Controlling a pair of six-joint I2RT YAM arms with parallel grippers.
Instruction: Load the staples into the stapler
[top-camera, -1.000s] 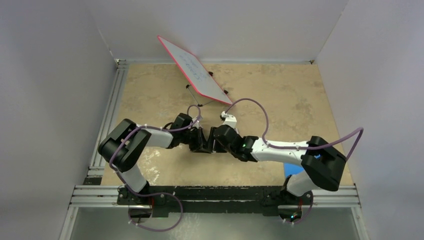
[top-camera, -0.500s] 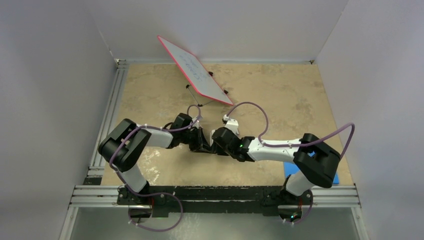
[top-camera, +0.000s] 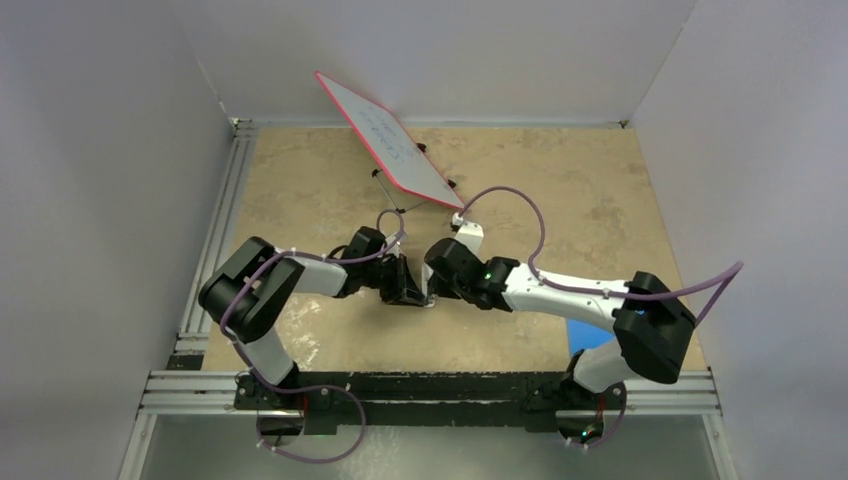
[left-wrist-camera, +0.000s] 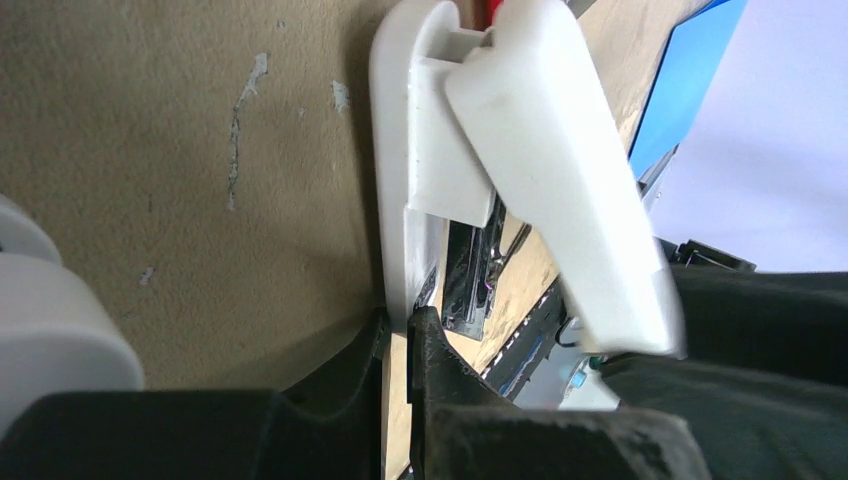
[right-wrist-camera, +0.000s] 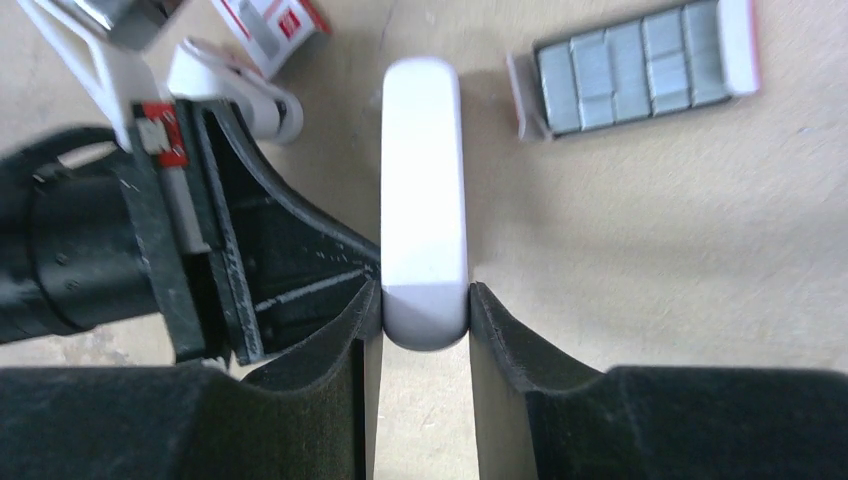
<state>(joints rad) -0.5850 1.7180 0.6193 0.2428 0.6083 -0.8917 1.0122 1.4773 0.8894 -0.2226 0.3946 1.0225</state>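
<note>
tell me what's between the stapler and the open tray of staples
Nothing. In the right wrist view, only a bare strip of tan table separates the white stapler from the tray of staples.

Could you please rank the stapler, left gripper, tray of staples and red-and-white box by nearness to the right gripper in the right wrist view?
1. stapler, clamped in its grip.
2. left gripper, adjacent, view left.
3. tray of staples, upper right, and red-and-white box, upper left: too close to call.
</note>
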